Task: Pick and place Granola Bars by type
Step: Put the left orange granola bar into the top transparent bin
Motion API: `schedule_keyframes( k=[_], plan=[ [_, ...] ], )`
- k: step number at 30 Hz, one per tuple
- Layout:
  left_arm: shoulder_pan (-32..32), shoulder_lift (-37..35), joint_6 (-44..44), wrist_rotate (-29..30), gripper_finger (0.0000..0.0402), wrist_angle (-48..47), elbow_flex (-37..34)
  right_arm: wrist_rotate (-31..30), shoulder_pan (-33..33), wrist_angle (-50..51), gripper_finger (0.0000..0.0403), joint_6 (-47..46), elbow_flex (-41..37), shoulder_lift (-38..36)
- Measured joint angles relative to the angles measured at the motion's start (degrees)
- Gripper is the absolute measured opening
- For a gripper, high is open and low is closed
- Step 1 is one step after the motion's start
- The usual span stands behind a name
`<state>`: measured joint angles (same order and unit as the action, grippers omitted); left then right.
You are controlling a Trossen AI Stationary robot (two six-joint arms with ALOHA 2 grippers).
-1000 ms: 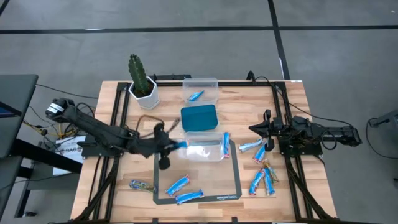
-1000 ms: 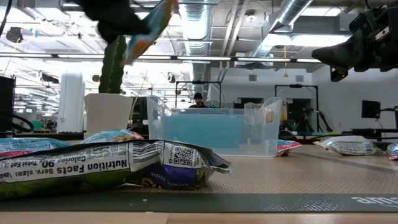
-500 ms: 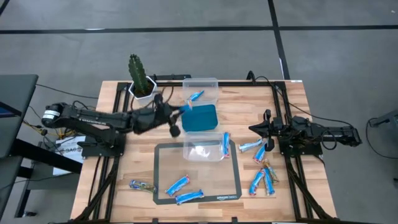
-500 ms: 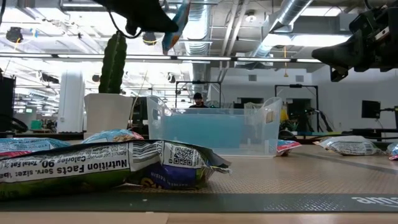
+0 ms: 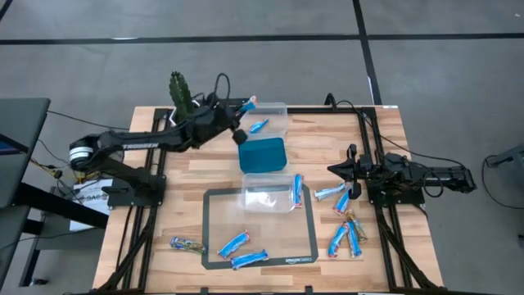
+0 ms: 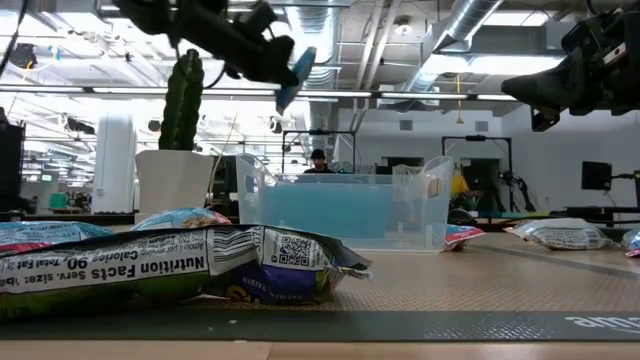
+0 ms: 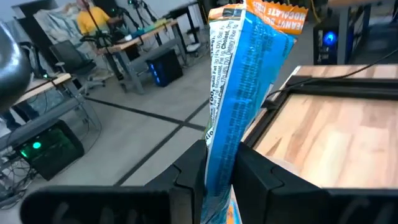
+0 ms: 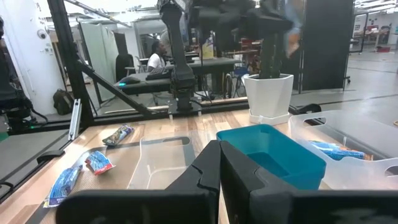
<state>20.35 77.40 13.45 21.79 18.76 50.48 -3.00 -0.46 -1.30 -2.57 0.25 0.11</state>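
Observation:
My left gripper (image 5: 239,110) is raised over the near-left corner of the far clear container (image 5: 274,109) and is shut on a blue granola bar (image 7: 244,74), also visible in the low view as the blue bar (image 6: 296,74). One blue bar (image 5: 259,126) lies inside that container. Other blue bars lie on the black mat (image 5: 233,243) and on the table's right side (image 5: 337,239). A brownish bar (image 5: 187,243) lies near the left front. My right gripper (image 5: 334,170) waits shut at the right side. My left gripper (image 7: 219,160) pinches the blue bar's lower end (image 7: 219,144) between its two fingers (image 7: 261,180). The bar runs along the fingers and sticks out past their tips, its crimped orange end (image 7: 273,11) free. It is lifted clear of the table.
A teal container (image 5: 262,154) sits at the table's middle and a near clear container (image 5: 268,197) overlaps the mat, with a blue bar (image 5: 297,190) at its right wall. A cactus in a white pot (image 5: 182,94) stands beside my left arm. A person sits in the room beyond.
My left gripper has carried the blue bar from beside the near clear container toward the table's far edge, passing the teal container, and now stands over the far clear container's corner. It has stayed shut on the bar.

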Motion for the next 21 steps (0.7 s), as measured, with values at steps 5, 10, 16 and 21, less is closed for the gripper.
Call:
schedule_keyframes(
  k=[5,10,16,21],
  plan=[
    [3.6,6.7,2.3,-2.0,0.0061,-6.3,8.9,0.0,0.0,0.0,0.0,0.0,0.0,0.0],
    [5.7,13.5,5.1,-2.2,0.0061,-18.1,18.8,0.0,0.0,0.0,0.0,0.0,0.0,0.0],
    [7.2,21.1,9.1,-7.1,0.0061,-27.9,26.8,0.0,0.0,0.0,0.0,0.0,0.0,0.0],
    [7.6,25.5,13.3,-9.4,0.0061,-31.0,28.7,0.0,0.0,0.0,0.0,0.0,0.0,0.0]
  ],
)
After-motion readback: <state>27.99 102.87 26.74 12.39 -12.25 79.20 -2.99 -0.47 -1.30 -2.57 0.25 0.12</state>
